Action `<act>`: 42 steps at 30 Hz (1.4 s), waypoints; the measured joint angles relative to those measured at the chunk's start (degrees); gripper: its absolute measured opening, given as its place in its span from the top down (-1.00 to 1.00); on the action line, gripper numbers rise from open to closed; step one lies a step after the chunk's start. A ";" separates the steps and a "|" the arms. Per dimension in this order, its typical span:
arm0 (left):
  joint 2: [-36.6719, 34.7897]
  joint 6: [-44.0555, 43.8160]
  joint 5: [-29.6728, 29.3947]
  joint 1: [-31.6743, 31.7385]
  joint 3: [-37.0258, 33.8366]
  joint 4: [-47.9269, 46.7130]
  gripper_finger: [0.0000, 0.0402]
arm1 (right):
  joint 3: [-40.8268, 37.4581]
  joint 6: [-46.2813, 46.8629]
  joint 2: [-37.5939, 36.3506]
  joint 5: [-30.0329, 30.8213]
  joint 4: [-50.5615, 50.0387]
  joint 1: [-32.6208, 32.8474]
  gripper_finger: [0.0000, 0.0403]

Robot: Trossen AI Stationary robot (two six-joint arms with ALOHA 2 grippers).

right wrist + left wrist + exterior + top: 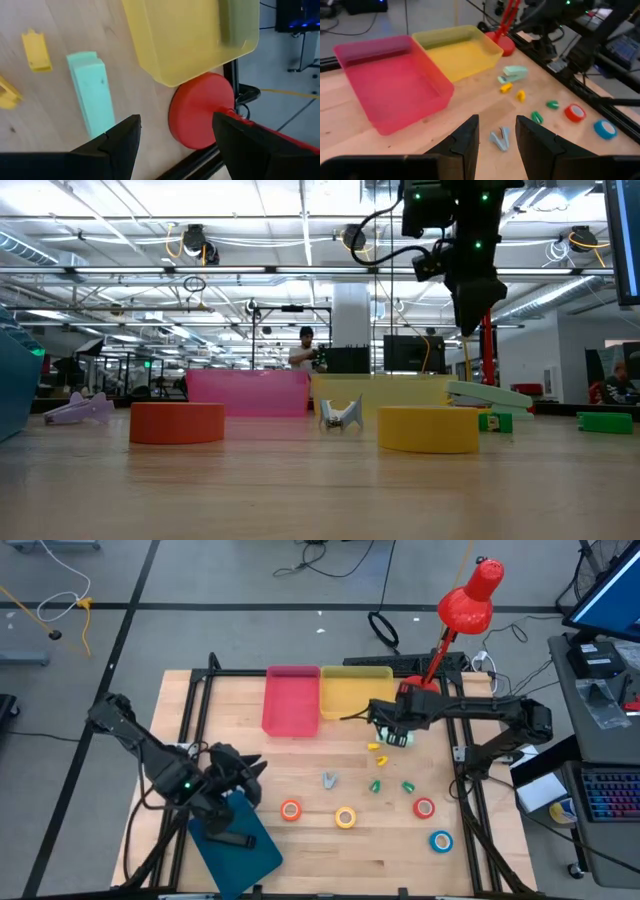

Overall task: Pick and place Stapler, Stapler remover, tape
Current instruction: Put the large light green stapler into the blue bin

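Note:
The mint-green stapler (401, 738) lies on the table in front of the yellow bin (356, 688). My right gripper (384, 726) hangs open above the table beside the stapler (93, 93), touching nothing; it also shows in the low view (478, 312), above the stapler (488, 394). The grey stapler remover (329, 780) stands mid-table. The orange (291, 809), yellow (345, 817), red (424, 808) and blue (441, 840) tape rolls lie flat nearer the front. My left gripper (254, 772) is open and empty at the left, pointing toward the remover (500, 139).
A pink bin (291, 700) stands left of the yellow one at the back. A red lamp's base (202, 111) stands right beside the yellow bin. Small yellow pieces (377, 749) and green pieces (377, 785) lie mid-table. A blue board (236, 842) lies under my left arm.

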 joint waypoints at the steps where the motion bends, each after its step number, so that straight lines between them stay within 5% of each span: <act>1: 0.00 0.23 0.08 0.28 0.00 0.00 0.37 | 0.00 -1.16 0.00 0.00 0.00 -0.38 -0.18; 12: 0.00 4.37 0.75 0.77 0.00 -0.02 0.37 | 0.00 -10.94 -0.02 -8.74 1.22 -4.16 -0.18; 27: 0.00 4.78 0.88 0.77 0.00 -0.02 0.37 | -1.50 -10.20 -0.11 -21.61 -0.83 -7.75 -0.19; 42: 0.00 5.46 0.88 0.77 0.00 -0.02 0.37 | -9.38 -10.49 -0.07 -21.23 3.67 -7.73 -0.64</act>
